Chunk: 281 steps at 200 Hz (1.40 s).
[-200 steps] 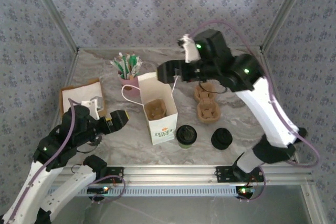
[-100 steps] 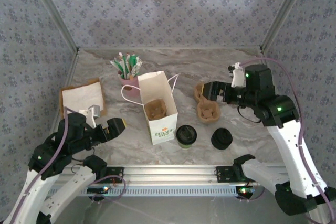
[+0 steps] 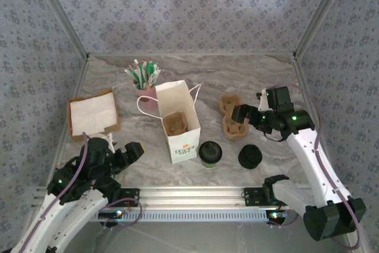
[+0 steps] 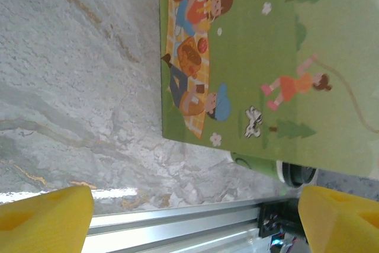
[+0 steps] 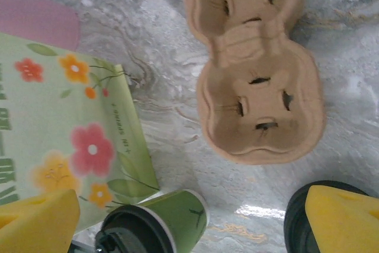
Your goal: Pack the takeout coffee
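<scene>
The takeout coffee (image 3: 210,153), a green paper cup with a black lid, stands just right of the white bag (image 3: 177,119). In the right wrist view the coffee (image 5: 160,220) sits low between the bag's flowered side (image 5: 65,140) and a cardboard carrier (image 5: 254,87). My right gripper (image 3: 238,112) hovers open over the carrier, its yellow pads (image 5: 343,217) wide apart with nothing between them. My left gripper (image 3: 134,150) is open near the front edge, left of the bag. Its view shows the bag's picnic print (image 4: 249,57) and a sliver of the cup (image 4: 260,163) behind it.
A pile of black lids (image 3: 250,157) lies right of the coffee. A cardboard carrier sits behind it. A pink cup of sachets (image 3: 145,81) stands behind the bag, and a napkin tray (image 3: 93,114) is at the left. The metal rail (image 3: 189,194) runs along the front edge.
My right arm has swung from above the bag down and to the right, over the carrier. My left arm has drawn back toward the front edge.
</scene>
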Motion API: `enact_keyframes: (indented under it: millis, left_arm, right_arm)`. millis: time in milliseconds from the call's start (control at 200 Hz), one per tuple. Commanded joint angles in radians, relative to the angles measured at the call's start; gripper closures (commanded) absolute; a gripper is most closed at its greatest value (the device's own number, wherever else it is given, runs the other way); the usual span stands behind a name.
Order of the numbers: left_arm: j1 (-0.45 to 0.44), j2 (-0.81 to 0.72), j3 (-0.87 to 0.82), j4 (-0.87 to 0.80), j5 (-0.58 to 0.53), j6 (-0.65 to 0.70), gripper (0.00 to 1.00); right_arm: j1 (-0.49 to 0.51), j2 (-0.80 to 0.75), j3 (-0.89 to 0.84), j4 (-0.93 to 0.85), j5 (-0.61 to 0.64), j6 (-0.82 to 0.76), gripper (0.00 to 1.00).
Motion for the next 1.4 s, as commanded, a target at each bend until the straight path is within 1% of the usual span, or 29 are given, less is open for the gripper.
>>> enact_keyframes:
  millis: [0, 75, 185, 375, 530, 645, 700, 779, 859, 944, 1009, 1074, 1204, 1289, 1399]
  left_arm:
    - [-0.027, -0.026, -0.016, 0.025, -0.025, -0.062, 0.12]
    - [-0.031, -0.01, -0.024, 0.04, -0.02, -0.045, 0.12]
    - [-0.036, 0.06, -0.024, 0.075, 0.004, 0.002, 0.12]
    - [-0.074, 0.129, -0.016, 0.064, 0.025, 0.101, 0.17]
    - [-0.081, 0.158, -0.01, 0.002, 0.081, 0.182, 0.19]
    - [-0.092, 0.174, -0.018, 0.001, 0.134, 0.226, 0.19]
    - [-0.101, 0.176, -0.024, 0.007, 0.15, 0.239, 0.2]
    - [-0.126, 0.169, -0.031, 0.01, 0.149, 0.248, 0.22]
    - [-0.162, 0.165, -0.035, 0.03, 0.128, 0.252, 0.24]
    - [-0.212, 0.17, -0.04, 0.073, 0.089, 0.246, 0.24]
    - [-0.261, 0.189, -0.043, 0.11, 0.05, 0.238, 0.24]
    - [-0.311, 0.22, -0.048, 0.144, 0.007, 0.233, 0.25]
    - [-0.402, 0.259, -0.074, 0.222, -0.059, 0.201, 0.25]
    - [-0.438, 0.264, -0.097, 0.266, -0.086, 0.176, 0.25]
    - [-0.468, 0.278, -0.112, 0.309, -0.121, 0.142, 0.25]
  right_arm:
    - [-0.013, -0.047, -0.022, 0.053, -0.015, 0.025, 0.0]
    - [-0.019, -0.051, -0.011, 0.035, -0.011, 0.023, 0.0]
    - [-0.027, -0.058, -0.003, 0.019, -0.012, 0.027, 0.0]
    - [-0.048, -0.071, -0.039, 0.06, -0.078, 0.023, 0.0]
    - [-0.058, -0.065, -0.064, 0.102, -0.148, -0.009, 0.0]
    - [-0.063, -0.048, -0.062, 0.128, -0.176, -0.031, 0.0]
    - [-0.062, -0.049, -0.064, 0.138, -0.194, -0.026, 0.02]
    - [-0.06, -0.056, -0.068, 0.14, -0.204, -0.023, 0.04]
    - [-0.057, -0.06, -0.063, 0.122, -0.2, -0.026, 0.06]
    - [-0.039, -0.06, -0.046, 0.089, -0.182, -0.027, 0.08]
    - [-0.005, -0.057, -0.015, 0.028, -0.127, -0.05, 0.09]
    - [0.05, -0.05, 0.022, -0.042, -0.054, -0.072, 0.09]
    - [0.202, -0.049, 0.073, -0.152, 0.107, -0.074, 0.1]
    - [0.312, -0.048, 0.084, -0.189, 0.204, -0.044, 0.11]
    - [0.438, -0.04, 0.074, -0.198, 0.293, 0.018, 0.13]
